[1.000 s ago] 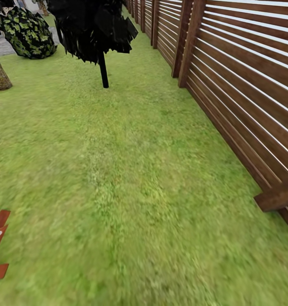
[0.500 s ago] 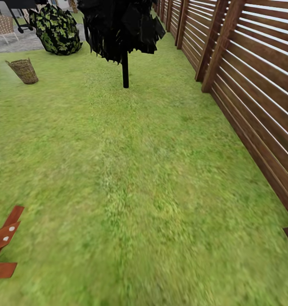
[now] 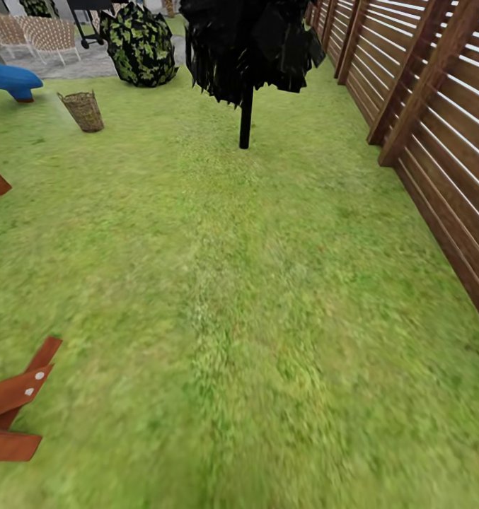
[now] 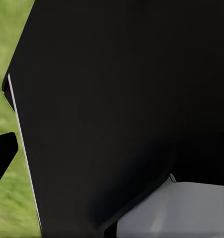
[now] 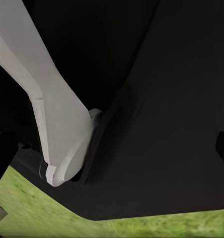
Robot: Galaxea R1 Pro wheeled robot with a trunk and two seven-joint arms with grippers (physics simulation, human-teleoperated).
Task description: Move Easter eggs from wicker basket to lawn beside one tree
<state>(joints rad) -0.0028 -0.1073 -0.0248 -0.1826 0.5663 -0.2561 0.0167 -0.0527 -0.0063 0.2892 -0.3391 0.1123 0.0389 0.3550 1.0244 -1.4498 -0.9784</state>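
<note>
On the lawn [image 3: 267, 297]: the wicker basket [image 3: 83, 111] stands far ahead, beside a blue slide [image 3: 11, 79].
Black-leaved tree [image 3: 246, 42]: mid-distance, near the wooden fence [image 3: 437, 134].
Eggs: too far to make out.
Fingers: both arms' wrist views show dark robot body; spread or pressed, cannot tell.

Close against a broad black robot body panel [image 4: 121, 99] with a thin pale edge line along one side. Pale grey robot part [image 4: 181, 210] at one corner below it. Strip of blurred green lawn [image 4: 7, 44] alongside, crossed by a small black tip [image 4: 1, 153].
</note>
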